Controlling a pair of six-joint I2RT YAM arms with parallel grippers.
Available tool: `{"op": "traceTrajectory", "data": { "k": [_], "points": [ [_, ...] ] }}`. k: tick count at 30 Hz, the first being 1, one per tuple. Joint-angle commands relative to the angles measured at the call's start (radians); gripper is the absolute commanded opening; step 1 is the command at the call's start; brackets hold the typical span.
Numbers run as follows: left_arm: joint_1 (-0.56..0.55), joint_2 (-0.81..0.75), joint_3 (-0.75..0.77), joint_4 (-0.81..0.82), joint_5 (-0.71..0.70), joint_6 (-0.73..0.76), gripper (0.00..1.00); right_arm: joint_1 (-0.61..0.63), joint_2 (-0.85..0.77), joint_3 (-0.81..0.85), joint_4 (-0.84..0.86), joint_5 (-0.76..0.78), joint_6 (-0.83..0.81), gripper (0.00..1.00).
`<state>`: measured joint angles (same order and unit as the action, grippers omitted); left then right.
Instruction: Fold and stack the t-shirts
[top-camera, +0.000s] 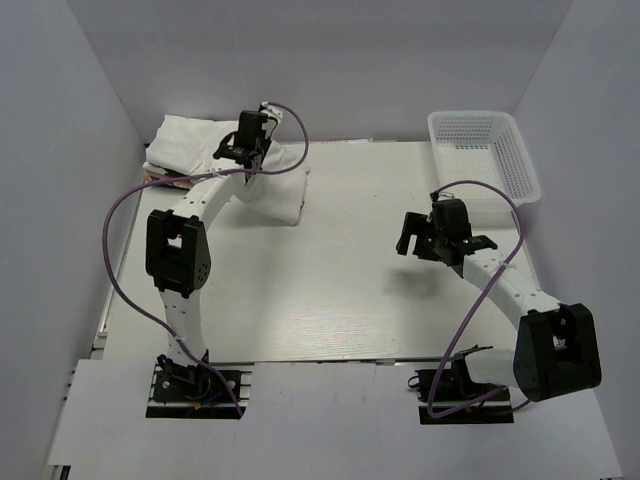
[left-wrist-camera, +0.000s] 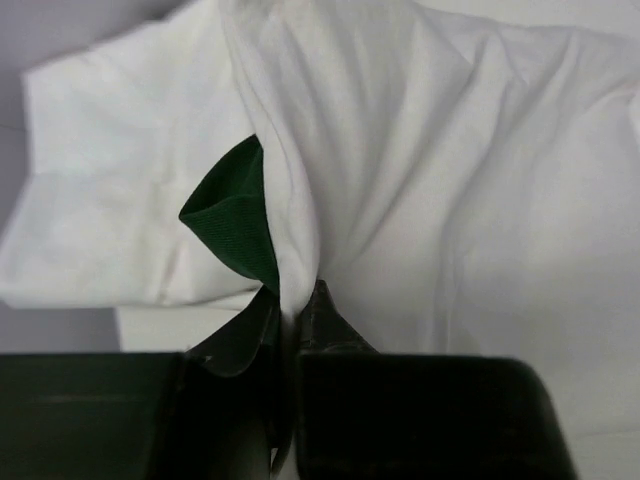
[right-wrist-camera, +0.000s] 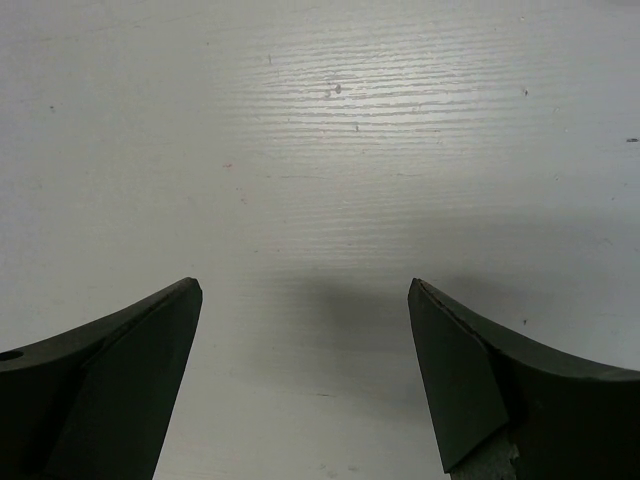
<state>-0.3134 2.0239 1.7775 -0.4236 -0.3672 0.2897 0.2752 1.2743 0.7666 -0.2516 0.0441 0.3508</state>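
My left gripper (top-camera: 240, 152) is at the back left of the table, shut on a fold of a white t-shirt (top-camera: 276, 190) that drapes down to the table on its right. In the left wrist view the fingertips (left-wrist-camera: 318, 305) pinch white cloth (left-wrist-camera: 420, 150) next to a dark green sleeve (left-wrist-camera: 235, 215). A stack of folded whitish t-shirts (top-camera: 188, 140) lies just behind and left of it. The cartoon print is hidden. My right gripper (top-camera: 438, 243) hovers open and empty over bare table at the right; it shows wide apart in the right wrist view (right-wrist-camera: 305, 300).
A white plastic mesh basket (top-camera: 520, 150) stands at the back right corner. A thin coloured edge (top-camera: 165, 180) shows under the folded stack. Grey walls close in the table (top-camera: 330, 290) on the left, back and right.
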Motion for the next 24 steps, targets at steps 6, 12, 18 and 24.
{"op": "traceTrajectory", "data": {
  "k": [6,12,18,24],
  "points": [
    [0.068,-0.019,0.230,0.046,-0.088,0.199,0.00,-0.001,0.003,0.027,0.038,0.019,-0.015,0.90],
    [0.099,-0.063,0.300,0.065,-0.079,0.200,0.00,0.002,-0.021,0.034,0.026,0.005,-0.010,0.90],
    [0.108,-0.111,0.336,0.065,-0.072,0.174,0.00,0.002,-0.081,0.011,0.035,-0.029,-0.003,0.90],
    [0.108,-0.166,0.312,0.092,-0.081,0.155,0.00,0.002,-0.122,-0.001,0.035,-0.033,0.008,0.90]
  ]
}}
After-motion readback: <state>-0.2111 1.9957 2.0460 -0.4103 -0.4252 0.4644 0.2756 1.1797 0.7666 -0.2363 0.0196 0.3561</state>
